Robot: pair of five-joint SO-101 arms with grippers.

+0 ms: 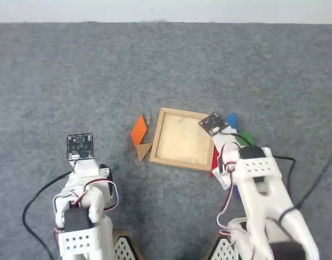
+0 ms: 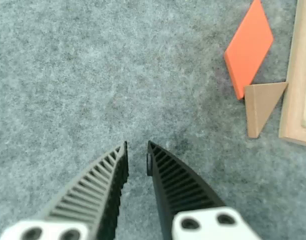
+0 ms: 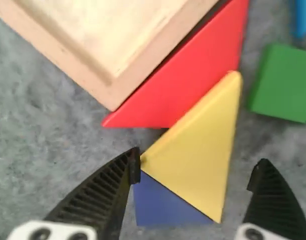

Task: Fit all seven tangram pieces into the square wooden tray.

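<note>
Right gripper (image 3: 199,157) spread wide over the yellow triangle (image 3: 205,145).
High view adds the orange piece (image 1: 139,130) beside the tray (image 1: 157,135); left gripper (image 2: 137,146) barely apart.

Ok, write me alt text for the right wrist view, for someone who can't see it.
The right gripper, open, straddles a yellow triangle on grey carpet. That triangle lies beside a red triangle set along the side of the wooden tray, with a dark blue piece at its other edge. A green square and a light blue piece lie nearby.

Robotics lab bench, grey felt tabletop (image 1: 57,70), two white wired arms (image 1: 84,216), plain pale wall (image 1: 166,11).
</note>
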